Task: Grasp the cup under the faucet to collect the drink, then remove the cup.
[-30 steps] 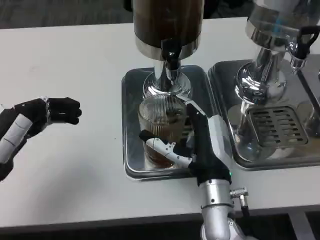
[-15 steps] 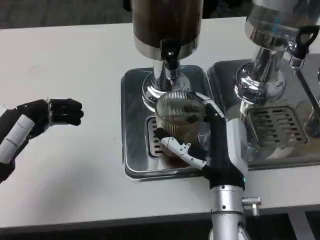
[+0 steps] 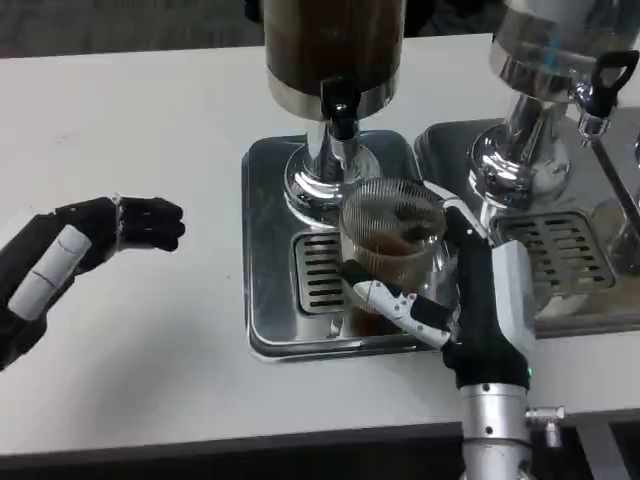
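Observation:
A ribbed clear cup (image 3: 393, 240) holding brown drink is gripped by my right hand (image 3: 455, 300), thumb across its front and fingers behind. The cup hangs over the right side of the steel drip tray (image 3: 268, 250), to the right of the black faucet (image 3: 342, 112) of the dark drink dispenser (image 3: 335, 50). The tray's slotted grate (image 3: 320, 270) shows to the cup's left. My left hand (image 3: 110, 232) hovers above the white table (image 3: 130, 130) at the left, fingers curled in and holding nothing.
A second steel dispenser (image 3: 545, 80) with its own drip tray (image 3: 570, 270) stands close on the right of the cup. The table's front edge (image 3: 250, 435) runs just below my right forearm (image 3: 495, 430).
My right hand has carried the cup rightward, out from under the faucet, uncovering the grate. My left hand has drifted slightly right.

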Tool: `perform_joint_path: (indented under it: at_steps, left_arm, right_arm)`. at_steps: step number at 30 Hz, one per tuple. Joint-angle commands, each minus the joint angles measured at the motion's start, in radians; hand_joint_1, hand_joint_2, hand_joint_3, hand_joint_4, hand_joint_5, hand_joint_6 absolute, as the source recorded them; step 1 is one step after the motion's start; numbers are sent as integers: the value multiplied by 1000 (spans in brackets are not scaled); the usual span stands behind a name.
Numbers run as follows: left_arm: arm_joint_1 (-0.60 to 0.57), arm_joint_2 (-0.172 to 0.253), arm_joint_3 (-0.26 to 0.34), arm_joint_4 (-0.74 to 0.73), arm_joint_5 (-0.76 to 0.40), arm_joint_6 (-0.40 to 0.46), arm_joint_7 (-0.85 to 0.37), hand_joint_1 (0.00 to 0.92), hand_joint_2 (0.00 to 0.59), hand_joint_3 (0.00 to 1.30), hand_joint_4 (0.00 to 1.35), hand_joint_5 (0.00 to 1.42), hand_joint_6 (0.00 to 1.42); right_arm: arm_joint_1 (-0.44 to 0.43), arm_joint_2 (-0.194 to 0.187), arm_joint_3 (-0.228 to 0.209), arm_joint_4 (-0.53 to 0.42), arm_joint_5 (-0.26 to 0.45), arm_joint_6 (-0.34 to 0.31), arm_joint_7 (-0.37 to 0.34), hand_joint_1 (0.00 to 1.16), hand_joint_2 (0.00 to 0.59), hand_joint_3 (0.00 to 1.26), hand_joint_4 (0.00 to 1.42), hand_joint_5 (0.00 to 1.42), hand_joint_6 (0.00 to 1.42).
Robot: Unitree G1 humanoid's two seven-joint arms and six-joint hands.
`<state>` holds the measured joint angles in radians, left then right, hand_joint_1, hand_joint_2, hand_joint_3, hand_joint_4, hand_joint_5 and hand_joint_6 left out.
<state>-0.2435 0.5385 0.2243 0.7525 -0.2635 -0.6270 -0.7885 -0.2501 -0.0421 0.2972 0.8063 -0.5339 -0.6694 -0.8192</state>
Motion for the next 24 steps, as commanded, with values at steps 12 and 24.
perform_joint_path:
  at_steps: [12, 24]
  left_arm:
    - [24, 18, -41, -97, 124, -200, 62, 0, 106, 346, 195, 196, 168]
    - [122, 86, -47, -236, 216, -310, 150, 0, 91, 264, 74, 88, 98]
  right_arm:
    - [203, -64, -111, -380, 80, 48, 220, 877, 174, 659, 860, 1092, 1424]
    - [269, -71, -160, -526, 120, 85, 352, 889, 167, 662, 860, 1087, 1424]
